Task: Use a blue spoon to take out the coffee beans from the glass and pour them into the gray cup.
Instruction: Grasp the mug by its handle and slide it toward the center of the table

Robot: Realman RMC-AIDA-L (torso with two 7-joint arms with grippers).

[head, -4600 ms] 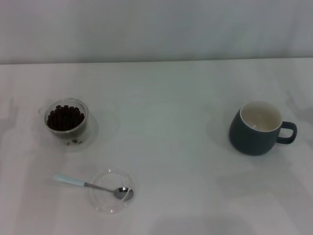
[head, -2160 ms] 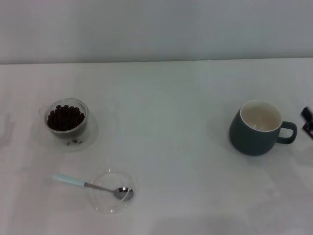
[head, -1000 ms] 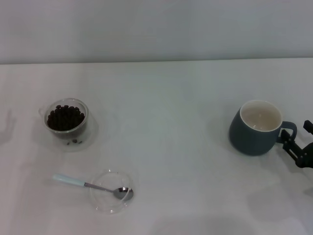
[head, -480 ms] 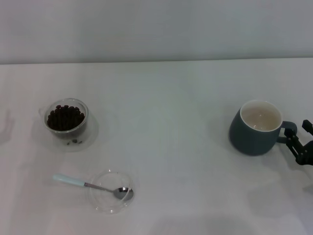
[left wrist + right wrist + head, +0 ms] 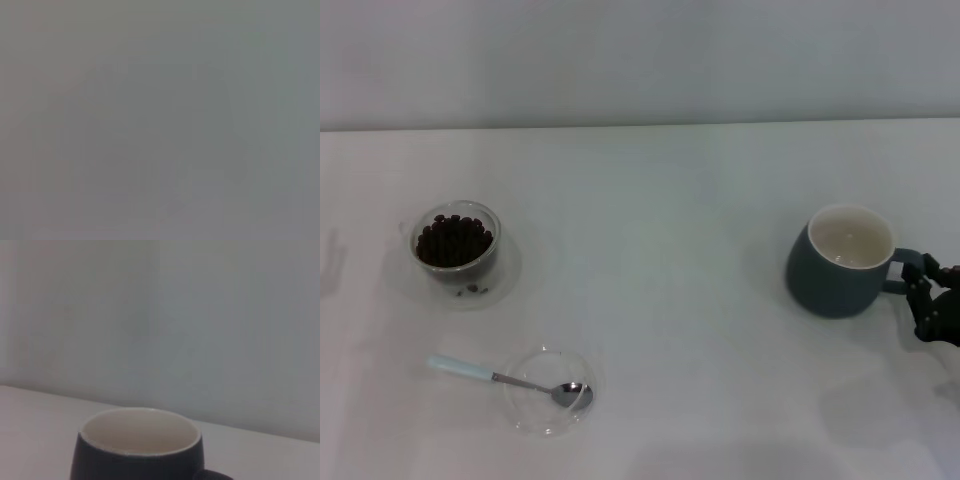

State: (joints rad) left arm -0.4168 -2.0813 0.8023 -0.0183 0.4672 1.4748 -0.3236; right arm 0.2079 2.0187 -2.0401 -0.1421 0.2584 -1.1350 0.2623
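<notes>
The blue spoon (image 5: 510,380) lies at the front left, its metal bowl resting in a flat clear dish (image 5: 534,416) and its pale blue handle on the table. The glass (image 5: 483,262) stands behind it, full of coffee beans (image 5: 453,240). The gray cup (image 5: 835,275) stands at the right with a cream inside that looks empty; it also shows in the right wrist view (image 5: 140,452). My right gripper (image 5: 926,272) is closing at the cup's loop handle, with its jaws on either side of it. My left gripper is out of view.
The glass sits on a clear saucer (image 5: 507,272) with a few loose beans on it. The white table's far edge meets a pale wall. The left wrist view is a plain grey blur.
My right gripper came in from the right edge and closed in on the cup's handle. The cup has shifted slightly left. The spoon, dish and glass have not moved.
</notes>
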